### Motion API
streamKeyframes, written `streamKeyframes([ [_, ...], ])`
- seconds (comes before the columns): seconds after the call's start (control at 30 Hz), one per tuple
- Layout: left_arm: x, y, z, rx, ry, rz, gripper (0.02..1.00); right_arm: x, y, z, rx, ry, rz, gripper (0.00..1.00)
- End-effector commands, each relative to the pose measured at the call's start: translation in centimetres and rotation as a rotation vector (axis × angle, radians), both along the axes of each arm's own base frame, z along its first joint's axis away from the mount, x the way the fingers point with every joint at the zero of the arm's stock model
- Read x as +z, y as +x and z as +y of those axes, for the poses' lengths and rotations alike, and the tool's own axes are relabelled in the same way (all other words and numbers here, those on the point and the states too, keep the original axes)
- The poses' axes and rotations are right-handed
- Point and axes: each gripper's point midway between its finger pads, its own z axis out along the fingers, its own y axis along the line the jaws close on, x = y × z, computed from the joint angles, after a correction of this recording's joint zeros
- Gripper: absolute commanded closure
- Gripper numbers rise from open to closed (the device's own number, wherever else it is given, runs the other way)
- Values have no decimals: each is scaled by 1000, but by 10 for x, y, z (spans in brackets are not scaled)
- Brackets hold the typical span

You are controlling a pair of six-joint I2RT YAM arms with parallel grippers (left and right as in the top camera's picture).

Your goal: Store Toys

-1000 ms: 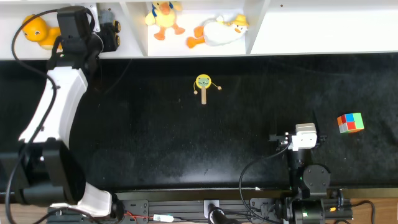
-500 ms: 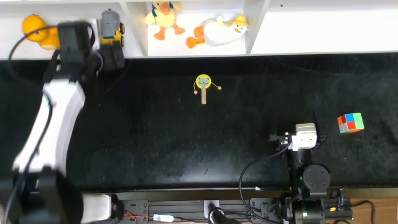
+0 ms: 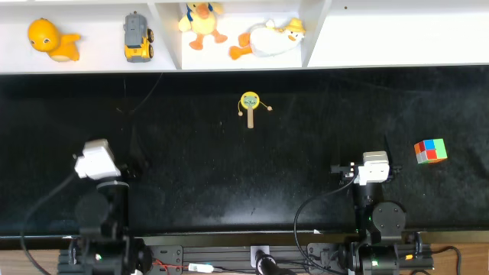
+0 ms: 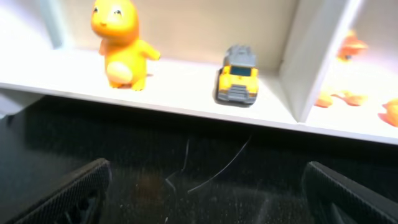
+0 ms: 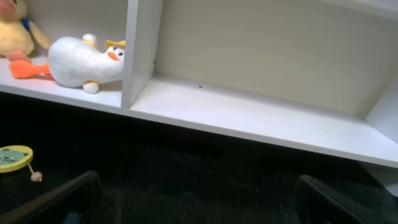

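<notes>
A yellow-and-grey toy truck (image 3: 137, 37) (image 4: 238, 74) stands in the white shelf's (image 3: 229, 59) left compartment, beside an orange figure (image 3: 52, 38) (image 4: 121, 40). A yellow duck plush (image 3: 202, 21) and a white duck plush (image 3: 267, 38) (image 5: 84, 59) lie in the middle compartment. On the black table, a small rattle drum (image 3: 250, 103) (image 5: 15, 158) lies near the middle and a colour cube (image 3: 430, 150) at the right. My left gripper (image 3: 98, 155) (image 4: 205, 211) sits low at the left, open and empty, facing the shelf. My right gripper (image 3: 374, 162) (image 5: 199, 211) rests at the lower right, open and empty.
The shelf's right compartment (image 5: 261, 118) is bare white board. White dividers (image 5: 140, 53) separate the compartments. Black table (image 3: 191, 168) stretches between the arms and the shelf. Cables trail from both arm bases along the bottom edge.
My left arm has drawn back from the shelf to the lower left, leaving the toy truck standing in the left compartment. The right arm has not moved.
</notes>
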Motion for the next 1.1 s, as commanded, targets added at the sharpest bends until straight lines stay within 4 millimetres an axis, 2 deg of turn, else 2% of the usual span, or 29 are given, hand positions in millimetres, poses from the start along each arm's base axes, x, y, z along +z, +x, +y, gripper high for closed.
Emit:
streamKeyframes([
  [0.03,-11,-13,-23,-123,161,-52,20,-4,0,-1,-6,0,2,7],
  [0.13,-29,-14,-25,-138,150,17,20,-4,0,-1,-6,0,2,7],
  [1.1,-28,-14,-27,-152,149,13,20,-4,0,0,-3,0,3,5],
])
